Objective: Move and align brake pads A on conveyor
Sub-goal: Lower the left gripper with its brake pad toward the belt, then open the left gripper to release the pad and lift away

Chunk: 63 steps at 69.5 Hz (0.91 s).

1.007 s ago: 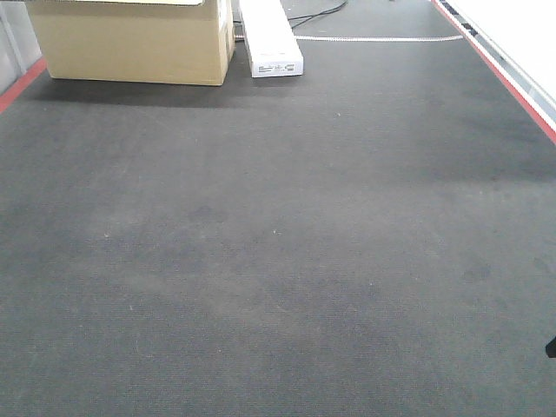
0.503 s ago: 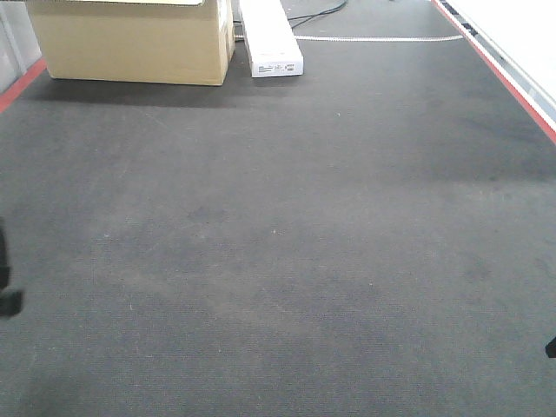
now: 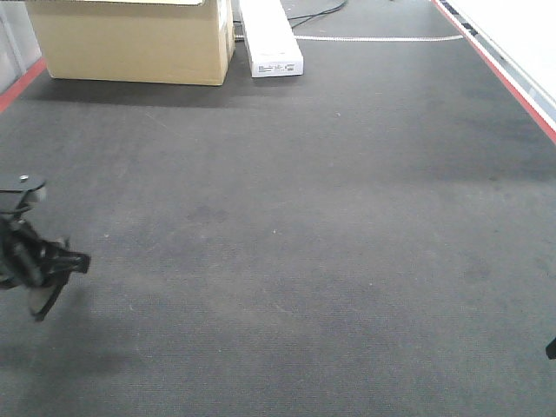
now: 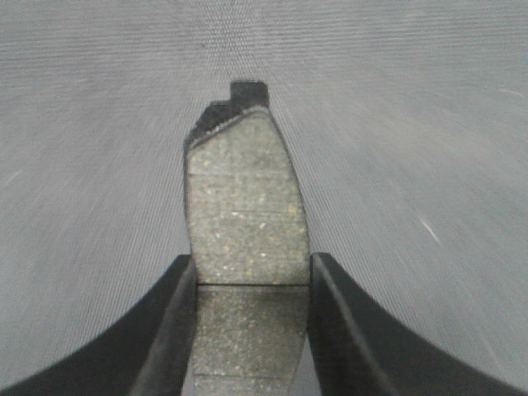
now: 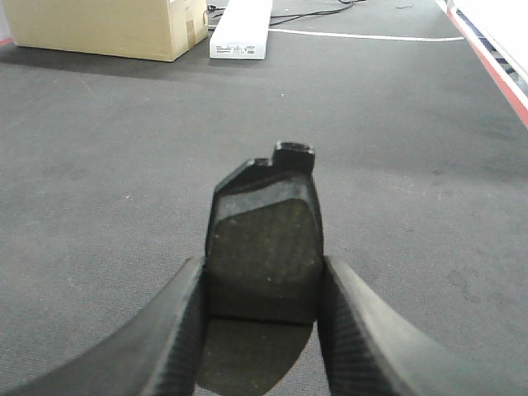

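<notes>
The left claw point(image 4: 252, 268) is clamped on a brake pad point(image 4: 243, 194): flat, speckled grey-brown, one groove across it, a notched tab at its far end. It hangs over the belt point(image 3: 330, 226), well short of the cardboard box point(image 3: 130, 43). The right claw point(image 5: 264, 266) grips a second pad point(image 5: 264, 235), darker, well right of that box. A long white carton point(image 3: 269, 39) lies just right of the box; its end label is illegible.
</notes>
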Tool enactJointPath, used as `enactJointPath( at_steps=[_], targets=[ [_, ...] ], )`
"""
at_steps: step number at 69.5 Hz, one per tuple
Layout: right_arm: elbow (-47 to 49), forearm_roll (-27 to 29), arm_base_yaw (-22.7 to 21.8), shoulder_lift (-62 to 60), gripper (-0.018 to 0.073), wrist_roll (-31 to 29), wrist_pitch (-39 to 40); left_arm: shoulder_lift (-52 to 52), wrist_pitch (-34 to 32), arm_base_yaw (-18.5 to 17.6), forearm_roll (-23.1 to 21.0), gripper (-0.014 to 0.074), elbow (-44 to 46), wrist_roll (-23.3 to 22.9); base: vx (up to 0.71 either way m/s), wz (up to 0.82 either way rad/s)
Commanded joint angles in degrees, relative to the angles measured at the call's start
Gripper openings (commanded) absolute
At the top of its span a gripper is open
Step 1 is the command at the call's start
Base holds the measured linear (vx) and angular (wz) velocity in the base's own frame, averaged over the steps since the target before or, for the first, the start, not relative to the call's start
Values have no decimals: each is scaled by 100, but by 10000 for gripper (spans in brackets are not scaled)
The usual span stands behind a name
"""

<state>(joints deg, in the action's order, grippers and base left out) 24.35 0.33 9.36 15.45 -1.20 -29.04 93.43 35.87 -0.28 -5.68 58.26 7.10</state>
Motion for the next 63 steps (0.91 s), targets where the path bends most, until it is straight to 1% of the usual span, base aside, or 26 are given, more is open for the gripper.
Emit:
enactJointPath(
  at_steps=[1,13,21,29,43,48,55,63],
  targets=[
    [178,-33,-6,52,-7,-45,550,156,-37,-22,-85,14,535,-72,0,0],
    [178,-33,-6,52,-7,-45,550,751,388,-22,-231,31,1085,-67,0,0],
    [178,-33,-6,52,-7,-45,550,1016,561,-22,-362,68,1348,-67,0,0],
    [178,-33,-6,52,-7,-45,550,1237,750,-22,-364,150,1529,-67,0,0],
    [178,-33,-6,52,-7,-45,550,1482,988,-22,-292,357,1635,-48,0,0],
    [178,-33,-6,52,-7,-45,550,1497,974,-22,-302,414,1639,-48,0,0],
    [178,-33,-6,52,-7,-45,550,1388,917,-22,-345,452,1652,-48,0,0],
    [178,-33,-6,52,-7,-45,524,1070,891,-22,-342,449,1652,-33,0,0]
  ],
)
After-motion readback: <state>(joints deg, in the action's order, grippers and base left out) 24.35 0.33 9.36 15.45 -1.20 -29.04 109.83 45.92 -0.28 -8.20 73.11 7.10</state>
